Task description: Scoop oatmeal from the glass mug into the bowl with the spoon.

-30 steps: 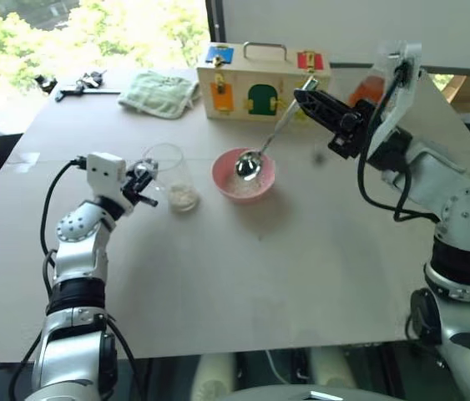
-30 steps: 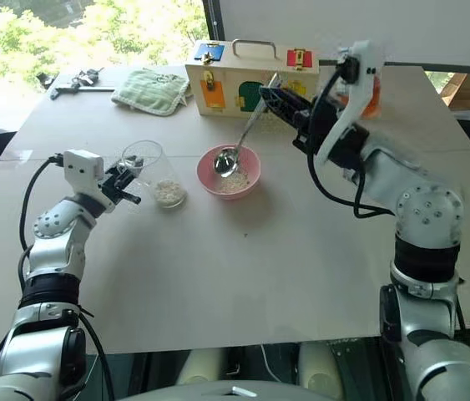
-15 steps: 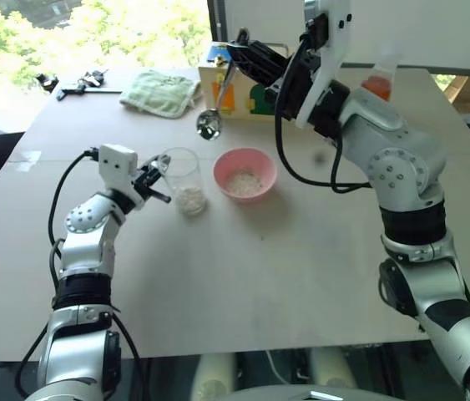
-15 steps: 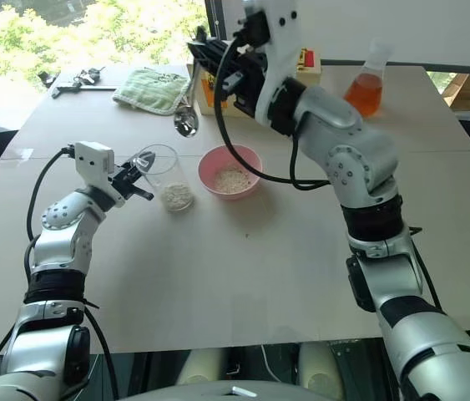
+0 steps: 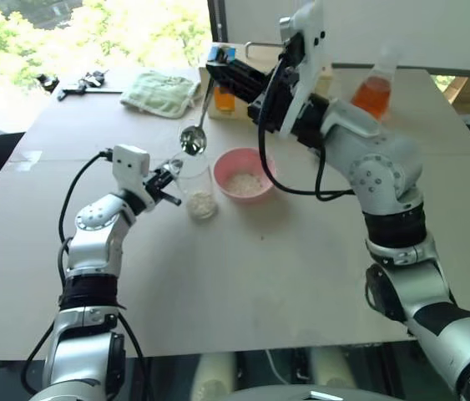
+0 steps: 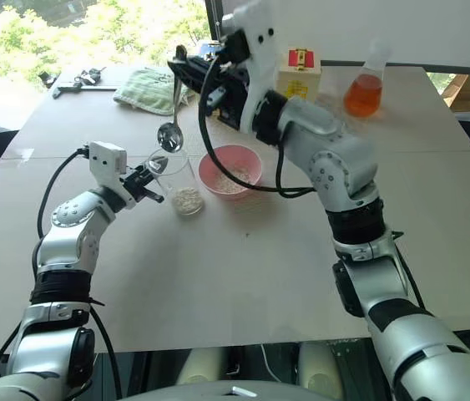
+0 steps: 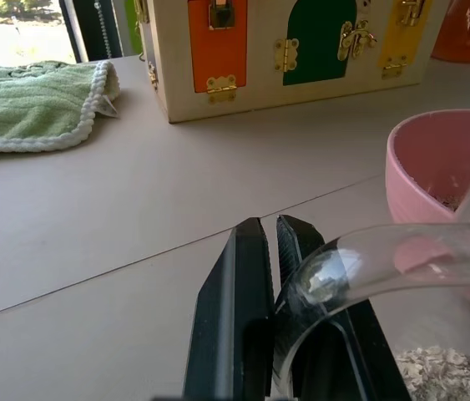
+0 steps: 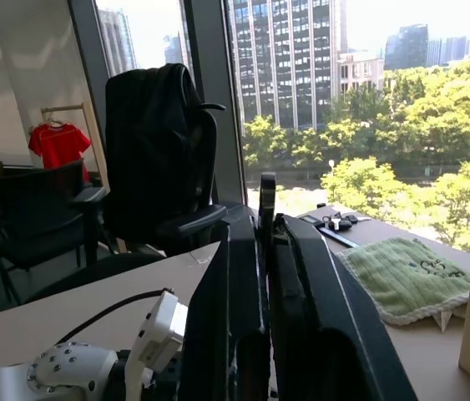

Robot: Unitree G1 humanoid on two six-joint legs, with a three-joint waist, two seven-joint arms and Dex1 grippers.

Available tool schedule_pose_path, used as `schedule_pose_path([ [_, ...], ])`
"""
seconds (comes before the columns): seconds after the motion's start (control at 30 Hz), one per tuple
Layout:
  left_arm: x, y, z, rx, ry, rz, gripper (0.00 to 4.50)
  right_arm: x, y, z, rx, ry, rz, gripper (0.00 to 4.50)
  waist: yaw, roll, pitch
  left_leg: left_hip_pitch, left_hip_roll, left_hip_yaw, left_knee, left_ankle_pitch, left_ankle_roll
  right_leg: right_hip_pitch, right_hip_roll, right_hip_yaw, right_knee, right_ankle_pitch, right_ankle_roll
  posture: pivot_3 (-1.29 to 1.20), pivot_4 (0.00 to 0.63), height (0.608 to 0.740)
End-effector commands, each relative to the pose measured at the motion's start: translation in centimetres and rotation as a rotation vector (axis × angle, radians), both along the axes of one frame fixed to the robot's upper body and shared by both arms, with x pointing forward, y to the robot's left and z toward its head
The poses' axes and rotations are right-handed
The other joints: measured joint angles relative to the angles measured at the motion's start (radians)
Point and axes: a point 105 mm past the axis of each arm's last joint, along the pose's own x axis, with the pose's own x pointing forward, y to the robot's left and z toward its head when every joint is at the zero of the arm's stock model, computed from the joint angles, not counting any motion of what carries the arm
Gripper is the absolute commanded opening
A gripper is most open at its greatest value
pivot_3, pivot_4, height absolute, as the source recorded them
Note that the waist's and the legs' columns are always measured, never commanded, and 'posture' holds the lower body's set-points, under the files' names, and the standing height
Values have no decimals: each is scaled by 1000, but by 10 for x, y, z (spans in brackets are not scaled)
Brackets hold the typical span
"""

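The glass mug (image 5: 196, 182) stands left of the pink bowl (image 5: 245, 174), with a small heap of oatmeal (image 5: 202, 203) at its bottom. My left gripper (image 5: 170, 175) is shut on the mug's handle (image 7: 360, 263). More oatmeal (image 6: 229, 177) lies in the bowl. My right gripper (image 5: 223, 73) reaches in from the right, high over the table, shut on the handle of the silver spoon (image 5: 192, 139). The spoon hangs with its oval end just above the mug's rim. In the right wrist view its handle (image 8: 266, 194) stands between the fingers.
A wooden latch box (image 6: 298, 70) and a flask of orange liquid (image 5: 373, 92) stand at the back. A green cloth (image 5: 161, 90) and black tools (image 5: 80, 83) lie at the far left. Bare table (image 5: 285, 284) spreads in front of the bowl.
My right arm swung left, carrying the spoon out of the bowl, up and over to above the mug. My left gripper slid the mug a little toward the bowl.
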Motion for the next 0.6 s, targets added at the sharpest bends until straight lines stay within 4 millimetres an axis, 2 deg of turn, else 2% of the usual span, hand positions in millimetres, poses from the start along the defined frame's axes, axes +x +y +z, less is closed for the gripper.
schedule_pose_path([
  [0.03, 1, -6, 22, 10, -74, -25, 38, -4, 4, -4, -53, -58, 5, 0, 0, 0, 0, 0, 0, 0, 0, 0, 0, 0, 0, 0, 0, 0, 0, 0, 150, 740],
  [0.33, 7, -17, 48, 40, -86, -84, 38, -3, 21, -42, -208, -57, 22, 0, -1, 0, 0, 0, 0, 0, 0, 0, 0, 0, 0, 0, 0, 0, 0, 0, 150, 740],
  [0.6, 13, -24, 59, 230, -36, -147, 38, 9, 33, -61, -219, 10, -10, 0, -2, 0, 0, 0, 0, 0, 0, 0, -1, 0, 1, 0, 0, 0, 0, 0, 150, 740],
])
